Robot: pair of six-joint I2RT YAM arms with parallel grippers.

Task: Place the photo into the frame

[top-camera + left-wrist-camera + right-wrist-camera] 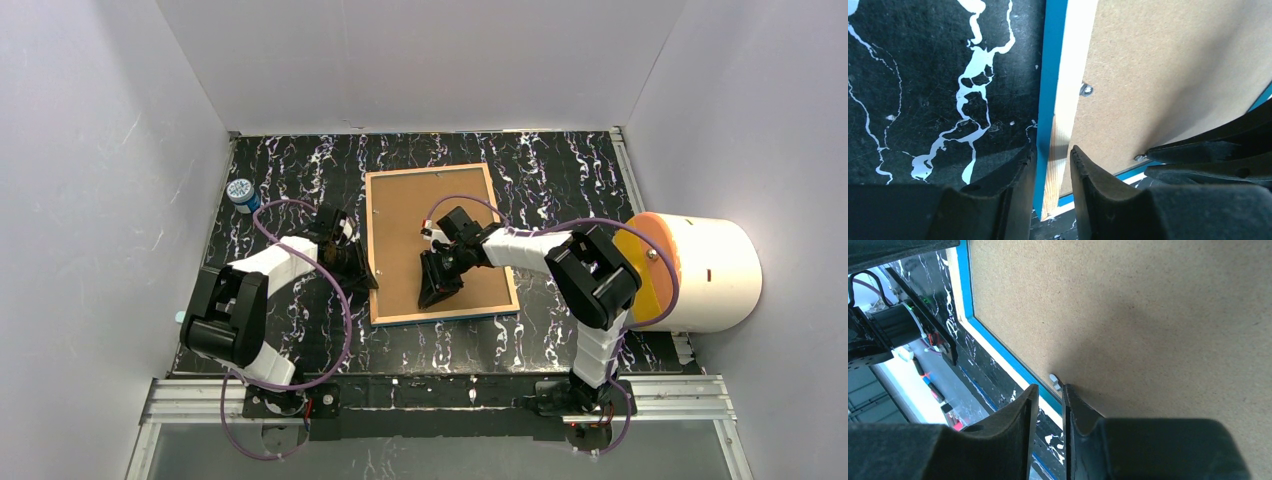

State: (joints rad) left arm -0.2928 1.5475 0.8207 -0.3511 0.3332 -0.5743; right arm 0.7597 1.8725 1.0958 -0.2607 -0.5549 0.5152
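The frame [372, 240] lies face down on the black marbled table, and the plain brown backing board [440, 205] fills its back. The photo is hidden. My left gripper [366, 280] is closing on the frame's left rim near the near-left corner. In the left wrist view [1053, 155] one finger is outside the blue edge [1050, 75] and the other is on the board side. My right gripper [432, 298] is low over the board's near edge. In the right wrist view [1050, 390] its jaws stand a narrow gap apart with the frame's rim showing between them, beside a small metal tab [1054, 380].
A white cylinder with an orange lid [700, 270] lies at the table's right edge, close to the right arm. A small blue and white jar [241, 193] stands at the far left. White walls enclose the table. A second metal tab [1086, 90] sits on the left rim.
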